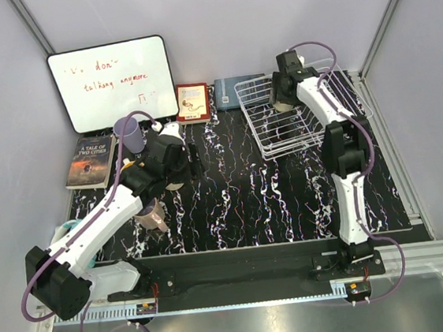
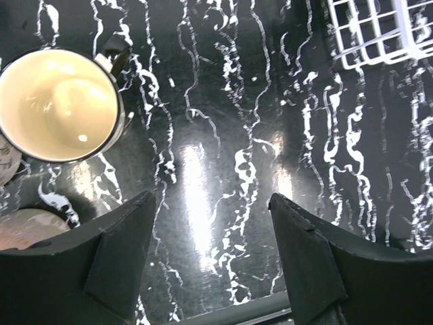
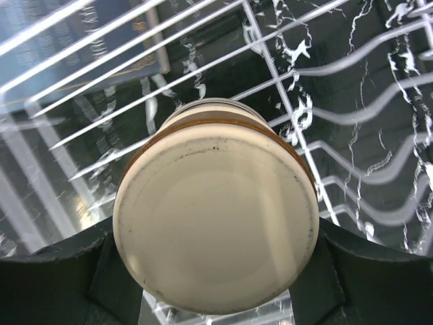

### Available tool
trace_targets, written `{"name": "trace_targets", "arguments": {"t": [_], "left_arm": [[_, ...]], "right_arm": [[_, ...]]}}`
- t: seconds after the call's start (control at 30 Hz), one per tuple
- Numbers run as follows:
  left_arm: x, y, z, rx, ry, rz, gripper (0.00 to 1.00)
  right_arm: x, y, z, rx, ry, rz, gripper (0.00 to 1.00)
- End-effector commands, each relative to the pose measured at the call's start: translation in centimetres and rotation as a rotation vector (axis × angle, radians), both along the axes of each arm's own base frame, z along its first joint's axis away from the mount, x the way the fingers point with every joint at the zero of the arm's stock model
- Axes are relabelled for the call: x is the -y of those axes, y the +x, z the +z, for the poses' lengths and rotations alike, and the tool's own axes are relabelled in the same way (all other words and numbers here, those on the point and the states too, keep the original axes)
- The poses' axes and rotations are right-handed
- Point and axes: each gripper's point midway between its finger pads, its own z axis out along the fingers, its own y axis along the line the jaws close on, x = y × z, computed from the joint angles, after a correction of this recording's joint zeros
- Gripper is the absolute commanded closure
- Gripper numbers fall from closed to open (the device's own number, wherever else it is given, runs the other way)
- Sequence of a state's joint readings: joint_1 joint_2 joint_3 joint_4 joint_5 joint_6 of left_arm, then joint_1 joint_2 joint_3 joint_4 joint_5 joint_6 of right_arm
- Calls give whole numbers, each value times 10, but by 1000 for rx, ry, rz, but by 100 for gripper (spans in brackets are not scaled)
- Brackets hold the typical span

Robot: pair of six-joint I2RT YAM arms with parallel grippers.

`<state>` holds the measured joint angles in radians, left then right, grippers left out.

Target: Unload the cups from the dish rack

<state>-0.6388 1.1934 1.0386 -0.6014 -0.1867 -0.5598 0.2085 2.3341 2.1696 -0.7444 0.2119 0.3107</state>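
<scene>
Grip looks made: right arm's fingers (image 3: 57, 274) clamp the upturned cream cup (image 3: 216, 223), base toward the wrist, inside the dish rack (image 1: 268, 117) at one o'clock, while left fingers (image 2: 115, 257) hang wide, empty, over the surface (image 2: 223, 135).

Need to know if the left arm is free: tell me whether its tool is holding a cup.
No, the left tool stands open with only table between its fingers; the mug sits aside.
</scene>
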Motion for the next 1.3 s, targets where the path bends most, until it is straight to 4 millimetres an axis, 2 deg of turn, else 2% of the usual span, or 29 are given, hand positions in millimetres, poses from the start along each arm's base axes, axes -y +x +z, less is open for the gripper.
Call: {"name": "trace_targets", "arguments": {"t": [0.0,0.03,0.07,0.1,0.13,0.17,0.2,0.23,0.27,0.3,0.33,0.37,0.4,0.43,0.47,0.5,0.53,0.57,0.6,0.63,0.67,0.7,0.77,0.8,0.93,1.1,1.27], "left_arm": [[19,14,17,62,-95,-11,28],[21,15,18,65,-103,-11,28],[23,17,20,70,-112,-11,28],[27,20,20,72,-122,-12,28],[30,23,26,80,-144,-10,28],[33,25,28,82,-162,-8,28],[42,28,36,100,-205,-26,28],[48,30,38,100,-242,-30,28],[53,31,40,103,-275,-40,28],[65,34,52,128,-341,-73,28],[74,33,57,120,-400,-89,28],[79,33,57,114,-436,-101,28],[91,33,70,133,-513,-151,28],[97,32,75,119,-575,-154,28],[99,33,71,100,-612,-157,28],[108,31,83,119,-687,-205,27],[111,31,88,96,-751,-203,27],[112,33,89,91,-786,-205,27],[118,30,94,99,-836,-248,27],[121,30,98,88,-878,-253,27],[123,29,101,87,-902,-266,27],[128,28,106,96,-933,-299,27],[133,26,111,78,-991,-314,27],[137,25,117,92,-1024,-349,27],[148,23,126,65,-1103,-389,27],[168,11,138,51,-1132,-457,27],[187,-3,147,29,-1139,-519,27]], "right_arm": [[-22,-24,123,238,108,49,100],[-26,-28,133,267,143,48,100],[-30,-42,120,232,177,64,100],[-33,-56,148,285,226,82,100],[-40,-62,158,318,281,93,100],[-49,-81,142,270,339,126,100],[-53,-99,171,329,395,153,100],[-60,-106,184,377,465,169,100],[-68,-126,167,331,521,199,100],[-70,-146,192,388,574,228,100],[-77,-154,207,439,648,247,100],[-85,-174,188,385,707,284,100],[-87,-194,209,436,756,321,100],[-92,-204,222,478,829,341,100],[-98,-223,205,429,882,378,100],[-99,-242,222,477,931,418,100],[-103,-252,231,493,996,444,100],[-106,-267,218,447,1029,470,100],[-106,-282,226,467,1052,495,100],[-106,-290,224,453,1078,497,100],[-106,-299,213,424,1090,498,100],[-104,-311,217,443,1098,518,100],[-104,-322,203,405,1110,513,100],[-103,-329,205,415,1112,522,100],[-102,-342,191,377,1127,511,100],[-101,-347,177,350,1128,501,100],[-101,-343,174,349,1121,501,100]]}}
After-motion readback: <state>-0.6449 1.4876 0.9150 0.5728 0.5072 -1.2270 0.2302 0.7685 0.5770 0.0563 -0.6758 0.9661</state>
